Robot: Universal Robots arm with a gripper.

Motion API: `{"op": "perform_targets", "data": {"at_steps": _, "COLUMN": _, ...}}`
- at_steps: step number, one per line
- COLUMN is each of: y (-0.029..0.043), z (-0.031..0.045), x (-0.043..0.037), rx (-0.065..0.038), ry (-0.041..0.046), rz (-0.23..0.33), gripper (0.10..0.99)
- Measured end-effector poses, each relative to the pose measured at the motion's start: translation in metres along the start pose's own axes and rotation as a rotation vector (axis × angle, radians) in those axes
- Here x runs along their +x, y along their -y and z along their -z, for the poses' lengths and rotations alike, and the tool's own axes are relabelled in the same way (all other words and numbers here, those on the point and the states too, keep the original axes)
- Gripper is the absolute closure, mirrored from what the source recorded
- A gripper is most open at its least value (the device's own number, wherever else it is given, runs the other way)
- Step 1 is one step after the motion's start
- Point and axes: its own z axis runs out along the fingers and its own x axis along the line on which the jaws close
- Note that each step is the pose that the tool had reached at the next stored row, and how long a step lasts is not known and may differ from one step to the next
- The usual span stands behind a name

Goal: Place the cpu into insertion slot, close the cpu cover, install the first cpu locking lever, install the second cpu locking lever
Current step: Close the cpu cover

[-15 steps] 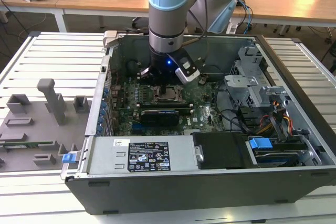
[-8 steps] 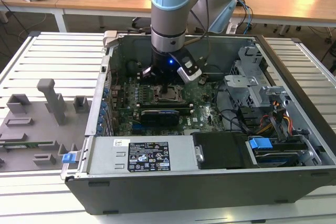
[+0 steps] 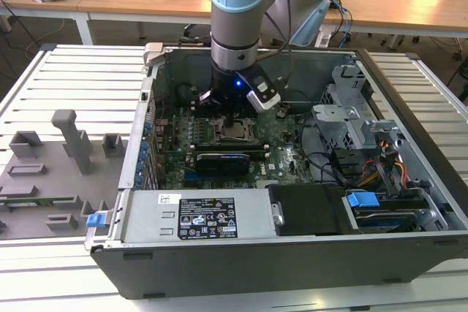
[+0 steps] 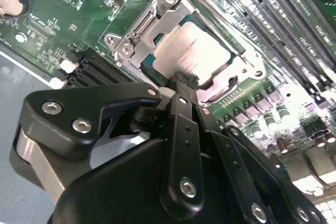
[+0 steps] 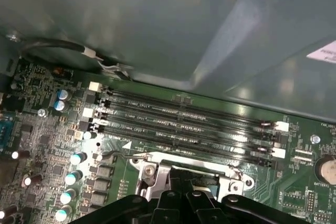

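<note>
The cpu (image 4: 197, 45) lies flat in the insertion slot (image 4: 227, 80), silvery top up, with a green edge showing along two sides. The silvery cpu cover (image 4: 157, 17) lies around it; whether it is clamped down I cannot tell. My gripper (image 4: 186, 81) stands right over the chip, its black fingers brought together, tips touching the chip's near edge and holding nothing. In the exterior view the gripper (image 3: 234, 120) hangs inside the open computer case above the cpu (image 3: 235, 134). In the first wrist view, a thin metal lever wire (image 5: 113, 155) sticks out beside the socket bracket (image 5: 151, 171).
Long memory slots (image 5: 184, 119) run beside the socket. A black card (image 3: 223, 160) stands in front of it, the power supply (image 3: 197, 217) nearer still. The drive cage (image 3: 351, 115) and cables are at the exterior view's right. A grey fixture tray (image 3: 51, 173) lies outside the case.
</note>
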Motion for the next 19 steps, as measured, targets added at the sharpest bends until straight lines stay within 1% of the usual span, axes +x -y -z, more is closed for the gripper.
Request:
{"op": "perform_targets", "data": {"at_steps": 2, "y": -0.0013, "z": 0.0086, "x": -0.0005, "rx": 0.001, "ry": -0.0013, "rz": 0.000, "gripper": 0.980}}
{"op": "perform_targets", "data": {"at_steps": 4, "y": -0.0019, "z": 0.0128, "x": -0.0007, "rx": 0.002, "ry": -0.0015, "rz": 0.000, "gripper": 0.980}}
{"op": "perform_targets", "data": {"at_steps": 5, "y": -0.0020, "z": 0.0135, "x": -0.0007, "rx": 0.002, "ry": -0.0016, "rz": 0.000, "gripper": 0.980}}
{"op": "perform_targets", "data": {"at_steps": 7, "y": -0.0020, "z": 0.0135, "x": -0.0008, "rx": 0.002, "ry": -0.0014, "rz": 0.000, "gripper": 0.980}}
{"op": "perform_targets", "data": {"at_steps": 9, "y": -0.0015, "z": 0.0136, "x": -0.0006, "rx": 0.006, "ry": -0.0029, "rz": 0.000, "gripper": 0.980}}
{"op": "perform_targets", "data": {"at_steps": 12, "y": 0.0010, "z": 0.0134, "x": 0.0007, "rx": 0.009, "ry": -0.0034, "rz": 0.000, "gripper": 0.980}}
{"op": "perform_targets", "data": {"at_steps": 17, "y": 0.0019, "z": 0.0074, "x": 0.0013, "rx": 0.010, "ry": -0.0040, "rz": 0.000, "gripper": 0.980}}
{"op": "perform_targets", "data": {"at_steps": 19, "y": 0.0009, "z": 0.0052, "x": 0.0012, "rx": 0.010, "ry": -0.0040, "rz": 0.000, "gripper": 0.980}}
